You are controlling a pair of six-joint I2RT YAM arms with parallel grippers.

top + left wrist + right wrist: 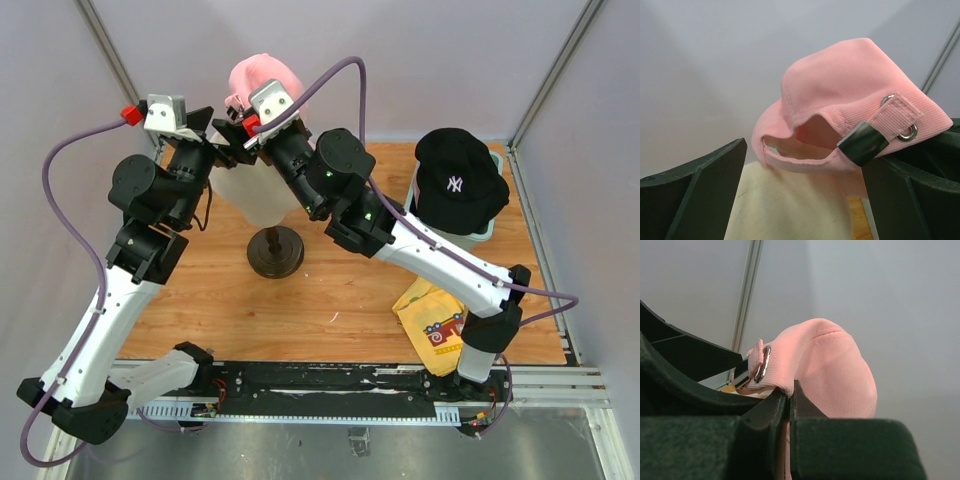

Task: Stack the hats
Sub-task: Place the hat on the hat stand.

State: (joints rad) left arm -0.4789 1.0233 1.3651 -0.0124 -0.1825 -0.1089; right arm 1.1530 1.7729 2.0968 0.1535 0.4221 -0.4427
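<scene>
evidently early: pink fabric baseball cap [262,78] pinched in right gripper [790,395], unstacked.
left gripper [802,160] spread; black logo cap [458,180] sits apart.

Two caps are in sight: one pink cap [262,72], pinched in the closed right gripper [790,405], and one black cap [458,180] with a white logo, well away from both grippers (whether more caps lie under it cannot be told). One cream mannequin head [250,195] sits just under the wide-spread left gripper [805,160]. There is also one pale bin [487,233] and one yellow cloth [432,318], both far from the two grippers.
</scene>
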